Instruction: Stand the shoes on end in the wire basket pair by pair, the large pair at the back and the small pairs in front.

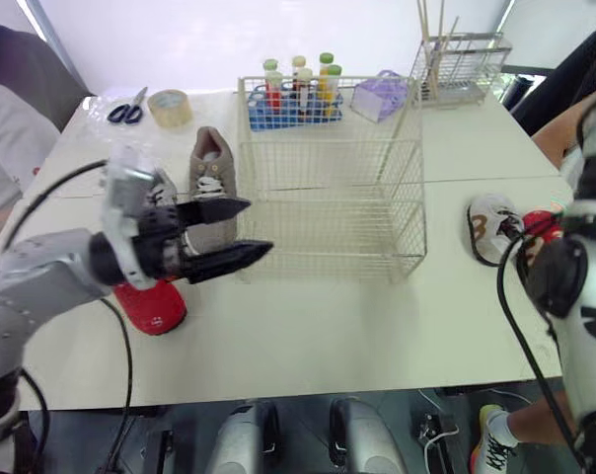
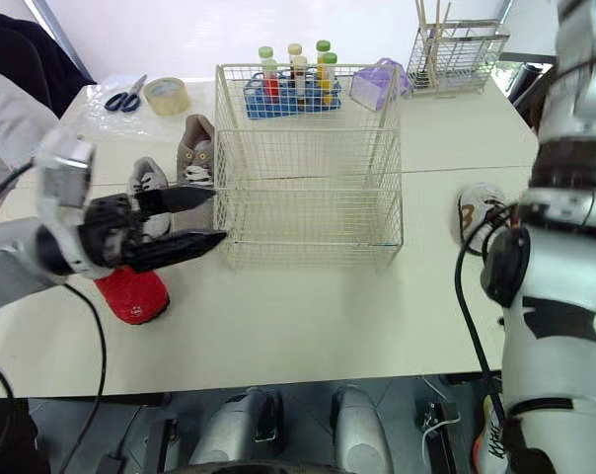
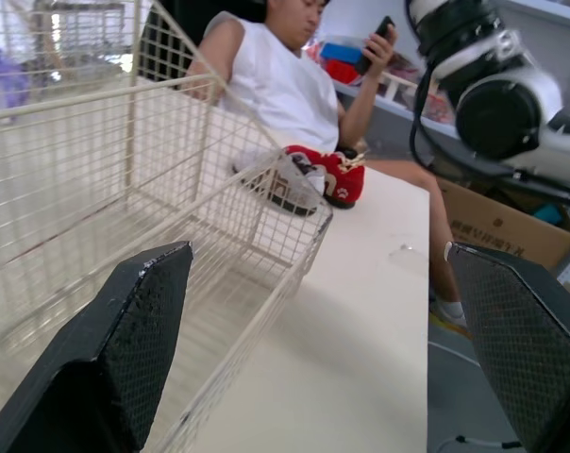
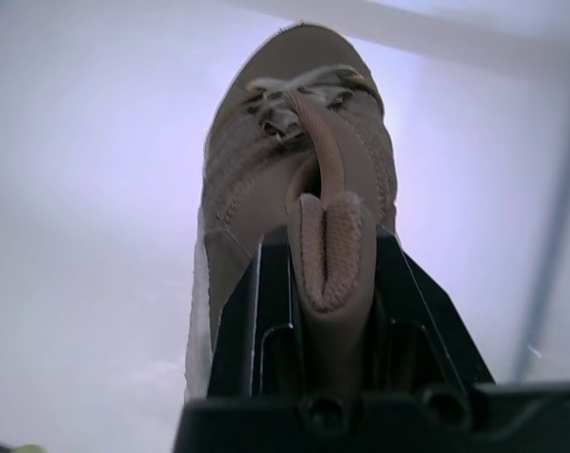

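Right gripper: jaws narrow, clamped on the heel of a tan shoe. The shoe points away from the wrist, toe farthest off. A heel grip likely suits lowering it on end. Where it hangs relative to the basket cannot be told from the wrist view.

Left gripper: jaws wide, nothing between them. It hovers just off the front-left corner of the wire basket, fingers pointing along the front wall. Judged to be standing by, clear of the basket mouth.

Basket: empty and open at the top, so the back row is free for the large pair.

- Second tan shoe: flat on the table, just beside the basket's left wall. Probably the mate of the held one.
- Small grey shoe: partly hidden behind the left gripper.
- Red shoe: under the left forearm, near the front edge.
- White-and-brown shoe and another red one: close to the right edge.

Room: broad bare tabletop in front of the basket. Behind it the tube rack stands close to the rear wall, so approach from above looks safest.
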Controlling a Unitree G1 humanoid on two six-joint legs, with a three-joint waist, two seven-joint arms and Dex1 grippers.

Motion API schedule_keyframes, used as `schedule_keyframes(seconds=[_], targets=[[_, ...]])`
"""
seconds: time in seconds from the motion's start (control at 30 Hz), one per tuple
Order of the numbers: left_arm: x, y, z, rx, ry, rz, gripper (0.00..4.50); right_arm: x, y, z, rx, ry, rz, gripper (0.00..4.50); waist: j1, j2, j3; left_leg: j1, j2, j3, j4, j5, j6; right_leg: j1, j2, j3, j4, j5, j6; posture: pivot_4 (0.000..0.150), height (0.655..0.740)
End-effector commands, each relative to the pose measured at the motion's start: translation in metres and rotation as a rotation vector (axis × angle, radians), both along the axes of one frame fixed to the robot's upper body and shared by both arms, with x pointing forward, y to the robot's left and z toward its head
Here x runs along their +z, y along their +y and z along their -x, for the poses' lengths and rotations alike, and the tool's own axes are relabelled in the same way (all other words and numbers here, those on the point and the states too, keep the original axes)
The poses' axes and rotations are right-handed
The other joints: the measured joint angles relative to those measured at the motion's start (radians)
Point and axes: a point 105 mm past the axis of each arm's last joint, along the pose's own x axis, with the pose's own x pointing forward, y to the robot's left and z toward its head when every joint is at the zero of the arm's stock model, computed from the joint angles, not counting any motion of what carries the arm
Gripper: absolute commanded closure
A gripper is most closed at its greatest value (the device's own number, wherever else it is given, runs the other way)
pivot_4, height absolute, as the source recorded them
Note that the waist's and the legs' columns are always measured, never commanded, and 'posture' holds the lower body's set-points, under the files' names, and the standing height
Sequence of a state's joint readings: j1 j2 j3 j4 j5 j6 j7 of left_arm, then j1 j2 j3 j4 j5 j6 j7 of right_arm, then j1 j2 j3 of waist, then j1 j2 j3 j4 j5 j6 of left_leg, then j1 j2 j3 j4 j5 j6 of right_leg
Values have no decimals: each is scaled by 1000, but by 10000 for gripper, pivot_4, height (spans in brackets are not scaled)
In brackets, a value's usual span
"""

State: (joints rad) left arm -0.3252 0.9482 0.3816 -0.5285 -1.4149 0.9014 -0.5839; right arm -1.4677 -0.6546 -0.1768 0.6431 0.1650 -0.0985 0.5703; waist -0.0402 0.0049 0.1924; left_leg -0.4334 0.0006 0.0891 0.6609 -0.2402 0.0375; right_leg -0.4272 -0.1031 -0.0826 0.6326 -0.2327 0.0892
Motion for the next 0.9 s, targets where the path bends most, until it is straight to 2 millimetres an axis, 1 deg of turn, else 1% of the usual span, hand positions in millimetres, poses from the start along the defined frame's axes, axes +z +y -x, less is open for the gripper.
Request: schedule_keyframes(seconds=[0.03, 0.1, 0.13, 0.17, 0.27, 0.33, 0.43, 0.5, 0.57, 0.67, 0.73, 0.9], targets=[[27, 26, 12, 77, -55, 11, 0, 24, 44, 32, 234, -107, 227, 39589, -3, -2, 2, 0, 0, 0, 0, 0, 1, 0, 0, 0, 0, 0, 0, 1500, 7371], [45, 50, 18, 178, -88, 12, 0, 15, 71, 41, 418, -80, 383, 39589, -4, -3, 3, 0, 0, 0, 0, -1, 2, 0, -1, 0, 0, 0, 0, 1500, 7371], [50, 57, 20, 209, -99, 14, 0, 11, 78, 44, 474, -73, 429, 39589, -3, -4, 3, 0, 0, 0, 0, -2, 3, 0, -1, 0, 0, 0, 0, 1500, 7371], [62, 69, 25, 254, -118, 47, 0, 1, 90, 48, 547, -57, 507, 39589, -2, -4, 3, 0, 0, 0, 0, -2, 3, 0, -1, -1, 0, 0, 0, 1500, 7371], [86, 96, 42, 330, -149, 113, 0, -19, 113, 56, 655, -55, 675, 39589, -1, -4, 3, 0, 0, 0, 1, -2, 2, 0, -2, -1, 0, 0, 0, 1500, 7371], [98, 108, 52, 361, -156, 135, 0, -29, 123, 62, 716, -61, 775, 39589, 0, -5, 4, -1, -1, -1, 0, -1, 1, 0, -4, -2, 0, 0, 0, 1500, 7371], [111, 101, 61, 327, -198, 142, 0, -36, 129, 65, 780, -65, 857, 39589, 1, -6, 4, -2, -2, -1, 0, -1, -1, -1, -7, -3, 0, 0, 0, 1500, 7371], [109, 90, 63, 297, -195, 125, 0, -40, 132, 63, 792, -65, 883, 39589, 1, -6, 4, -2, -4, -1, 0, -3, -4, -1, -10, -4, 0, 0, 0, 1500, 7371], [105, 86, 63, 291, -185, 122, 0, -43, 134, 63, 819, -58, 888, 39589, 0, -6, 4, -2, -5, -1, 0, -3, -4, -1, -11, -3, 0, 0, 0, 1500, 7371], [101, 89, 60, 311, -173, 141, 0, -45, 133, 62, 830, -50, 883, 39589, -6, -6, 4, -2, -5, -1, -1, -3, -5, -2, -11, -3, 0, 0, 0, 1500, 7371], [103, 93, 54, 343, -180, 180, 0, -47, 131, 62, 836, -46, 882, 39589, -6, -6, 4, -2, -5, 0, -4, -2, -7, -4, -11, -2, 0, 1, 0, 1500, 7371], [101, 93, 42, 349, -176, 185, 0, -50, 128, 67, 853, -38, 897, 39589, -5, -6, 4, -2, -5, 0, -12, 2, -12, -8, -11, -2, 1, 1, -1, 1500, 7371]])
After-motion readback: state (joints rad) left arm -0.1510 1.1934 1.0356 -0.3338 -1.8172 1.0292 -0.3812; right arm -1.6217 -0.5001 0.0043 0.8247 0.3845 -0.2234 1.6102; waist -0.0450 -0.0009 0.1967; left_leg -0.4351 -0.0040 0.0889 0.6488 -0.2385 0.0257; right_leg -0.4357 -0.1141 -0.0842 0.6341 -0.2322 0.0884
